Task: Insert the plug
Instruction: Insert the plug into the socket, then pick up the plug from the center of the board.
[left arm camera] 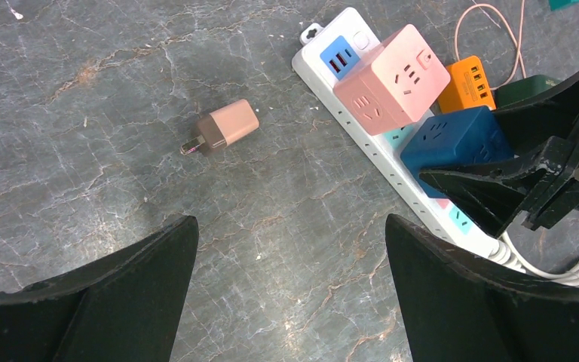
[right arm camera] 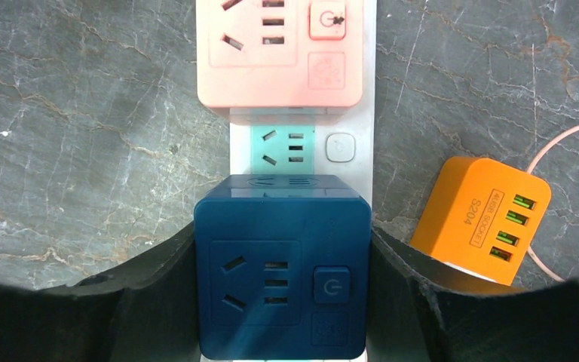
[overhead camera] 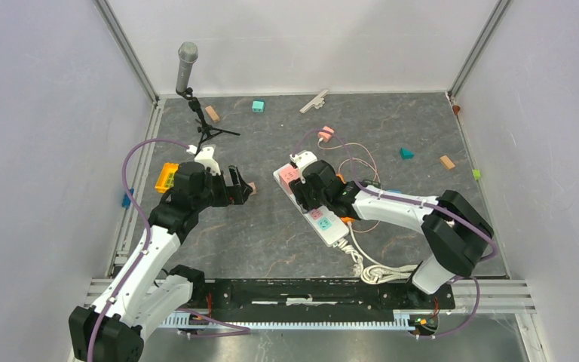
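Low in the right wrist view: clamped on the blue cube plug (right arm camera: 283,298) with the right gripper (right arm camera: 283,237), fingers (right arm camera: 151,294) tight against both flanks. Parked squarely over the white power strip (right arm camera: 366,128); hard to tell whether fully seated. Further up the frame, past one bare teal socket (right arm camera: 283,147): a pink cube (right arm camera: 279,53) on the same strip. Off to the right, beside the strip: an orange charger (right arm camera: 482,219). Over to the left wrist view: hovering above the tabletop (left arm camera: 83,151) with the left gripper (left arm camera: 290,226), fingers (left arm camera: 136,286) spread wide, holding nothing. Beyond, upper left of centre: a small tan charger (left arm camera: 228,127) lying loose, apart from the strip.
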You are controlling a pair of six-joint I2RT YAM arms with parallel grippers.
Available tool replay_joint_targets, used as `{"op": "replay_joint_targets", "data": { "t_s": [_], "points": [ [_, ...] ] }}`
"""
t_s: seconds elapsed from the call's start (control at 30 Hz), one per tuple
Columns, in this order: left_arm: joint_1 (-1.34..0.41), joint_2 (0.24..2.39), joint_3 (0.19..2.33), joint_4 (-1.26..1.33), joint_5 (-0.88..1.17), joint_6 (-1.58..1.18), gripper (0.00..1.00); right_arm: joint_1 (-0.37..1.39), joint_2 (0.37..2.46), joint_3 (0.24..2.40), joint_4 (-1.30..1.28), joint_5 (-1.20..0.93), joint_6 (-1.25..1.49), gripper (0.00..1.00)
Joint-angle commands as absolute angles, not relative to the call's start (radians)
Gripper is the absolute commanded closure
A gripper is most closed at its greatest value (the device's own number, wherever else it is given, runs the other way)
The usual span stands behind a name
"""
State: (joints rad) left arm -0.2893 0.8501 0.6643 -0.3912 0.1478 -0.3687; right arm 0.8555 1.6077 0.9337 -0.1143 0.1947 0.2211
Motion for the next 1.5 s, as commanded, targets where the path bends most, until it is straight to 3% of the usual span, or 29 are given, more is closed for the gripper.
{"op": "replay_joint_targets", "data": {
  "t_s": [0.0, 0.33, 0.5, 0.57, 0.67, 0.73, 0.87, 1.13, 1.47],
  "points": [
    [-0.287, 0.851, 0.683, -0.372, 0.143, -0.328, 0.0, 0.848, 1.763, 0.867, -0.365, 0.281, 0.136, 1.0],
    [-0.287, 0.852, 0.687, -0.377, 0.139, -0.329, 0.0, 0.857, 1.759, 0.712, -0.28, 0.272, 0.148, 1.0],
    [-0.287, 0.848, 0.694, -0.4, 0.143, -0.329, 0.0, 0.859, 1.765, 0.737, -0.243, 0.176, 0.155, 0.99],
    [-0.286, 0.847, 0.703, -0.42, 0.137, -0.326, 0.0, 0.859, 1.769, 0.772, -0.236, 0.112, 0.162, 0.85],
    [-0.286, 0.844, 0.732, -0.449, 0.145, -0.331, 0.0, 0.858, 1.745, 0.821, -0.233, 0.061, 0.183, 0.49],
    [-0.286, 0.845, 0.759, -0.464, 0.161, -0.334, 0.0, 0.858, 1.714, 0.853, -0.241, 0.041, 0.191, 0.31],
    [-0.286, 0.858, 0.798, -0.47, 0.201, -0.358, 0.0, 0.842, 1.628, 0.907, -0.276, 0.003, 0.2, 0.03],
    [-0.286, 0.928, 0.833, -0.405, 0.289, -0.492, 0.0, 0.708, 1.482, 0.849, -0.281, -0.143, 0.22, 0.02],
    [-0.294, 1.085, 0.916, -0.384, 0.306, -0.632, 0.02, 0.695, 1.519, 0.707, -0.164, -0.452, 0.286, 0.02]
  ]
}}
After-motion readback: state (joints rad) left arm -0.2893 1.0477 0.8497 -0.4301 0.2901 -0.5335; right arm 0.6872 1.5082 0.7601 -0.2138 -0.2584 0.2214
